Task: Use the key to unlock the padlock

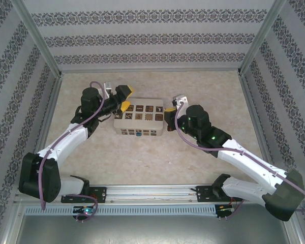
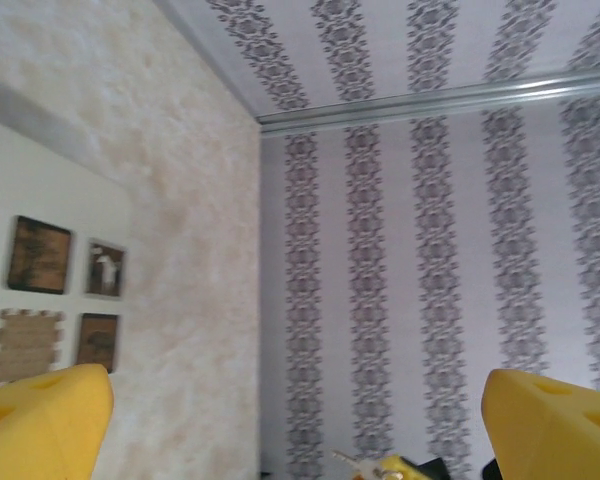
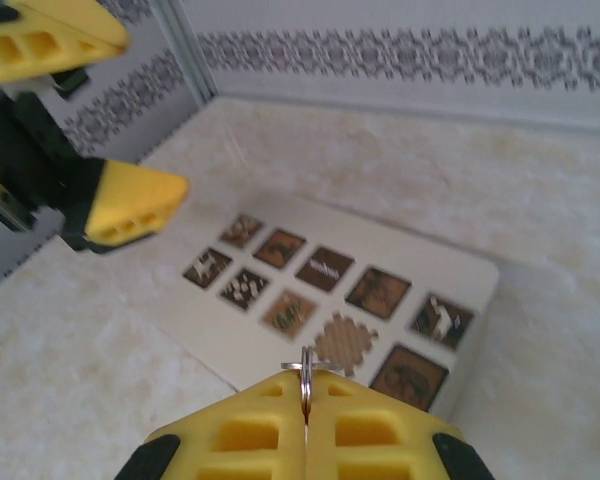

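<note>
Beside the box (image 1: 140,118), we are squaring the key (image 3: 305,376), pinched in the right gripper (image 3: 305,405), to the padlock (image 1: 137,134); left gripper (image 1: 123,99) wide

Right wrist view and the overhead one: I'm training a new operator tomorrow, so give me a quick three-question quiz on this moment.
1. True or false: the right gripper is shut on the key.
2. The left gripper is: A) open, by the far-left corner of the white box; B) shut and empty; C) clamped on the box.
3. Which side of the white box carries the blue padlock?
Key: 1 true; 2 A; 3 the near side, facing the arm bases.
</note>
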